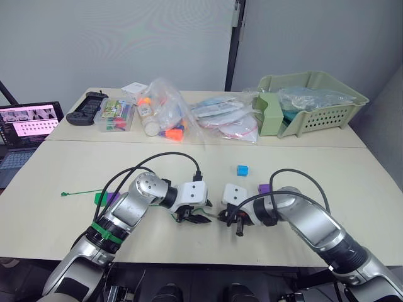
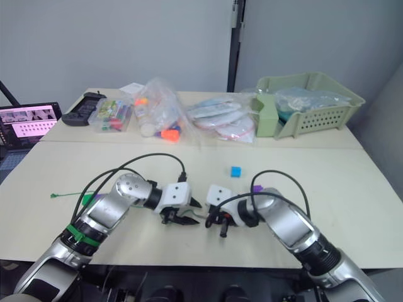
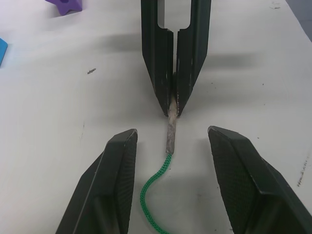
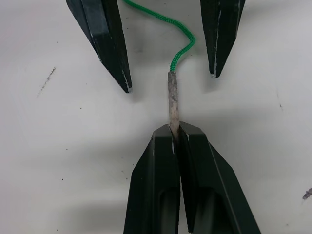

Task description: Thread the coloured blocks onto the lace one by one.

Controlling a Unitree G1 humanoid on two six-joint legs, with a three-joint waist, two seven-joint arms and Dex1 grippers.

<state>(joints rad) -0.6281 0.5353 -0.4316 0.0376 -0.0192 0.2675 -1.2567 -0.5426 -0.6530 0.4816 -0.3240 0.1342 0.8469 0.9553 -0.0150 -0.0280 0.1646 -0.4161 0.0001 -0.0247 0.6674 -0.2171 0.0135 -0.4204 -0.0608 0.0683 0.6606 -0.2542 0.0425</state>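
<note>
The lace's stiff pale tip [image 4: 172, 100] lies on the table, and my right gripper [image 4: 175, 127] is shut on its end. My left gripper [image 3: 171, 131] faces it, open, with one finger on each side of the tip, not touching it. The green cord [image 3: 152, 192] curls back from the tip, and its far end [image 1: 65, 193] lies at the table's left. A blue block [image 1: 242, 170] sits just beyond the grippers. One purple block [image 1: 264, 188] is by my right arm. A green block [image 1: 101, 198] and another purple block [image 1: 113, 197] lie beside my left arm.
Along the table's far side are a laptop [image 1: 25, 126], a black controller [image 1: 88, 107], a clear box of pens [image 1: 116, 115], bags of orange toys [image 1: 164, 116], flat packets [image 1: 223, 116] and a green basket [image 1: 315, 100].
</note>
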